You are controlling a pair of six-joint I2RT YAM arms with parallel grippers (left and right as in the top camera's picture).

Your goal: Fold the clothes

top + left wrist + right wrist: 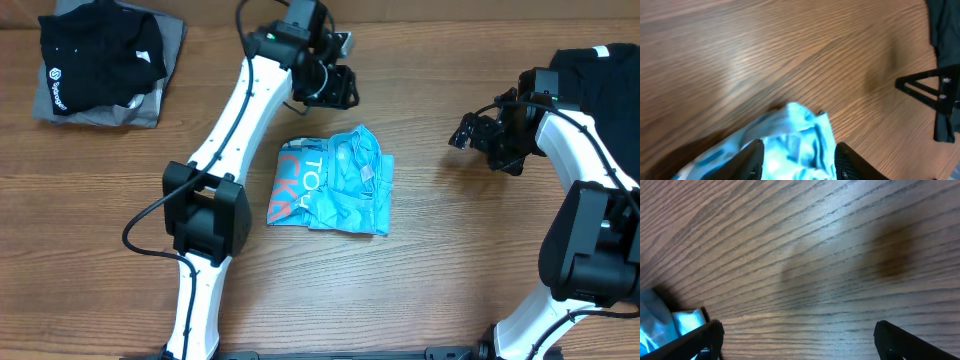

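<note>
Brown wood-grain counter (450,260) fills all three views. The left claw (335,88) stands with its two fingers (752,160) spread apart and pinches nothing. In the left wrist view a crumpled edge of the light blue T-shirt (790,135) shows between and under them. The fingers do not touch the cloth. From overhead this claw is at the far side of the shirt, just beyond its edge.

The right claw (470,132) is also spread wide. In its wrist view the two dark fingers (905,340) sit at both lower corners, with only bare wood between them. A small corner of the blue shirt (665,322) appears at the left edge. From overhead this claw is to the right of the shirt and apart from it.

The light blue T-shirt (335,185) lies in the middle of the counter as a rough folded bundle, with white and red-and-white letters on its left part and wrinkles on its right part.

At the far left corner a black T-shirt (100,55) lies on a grey one (150,105). Another black garment (600,70) lies at the far right, behind the right arm.
</note>
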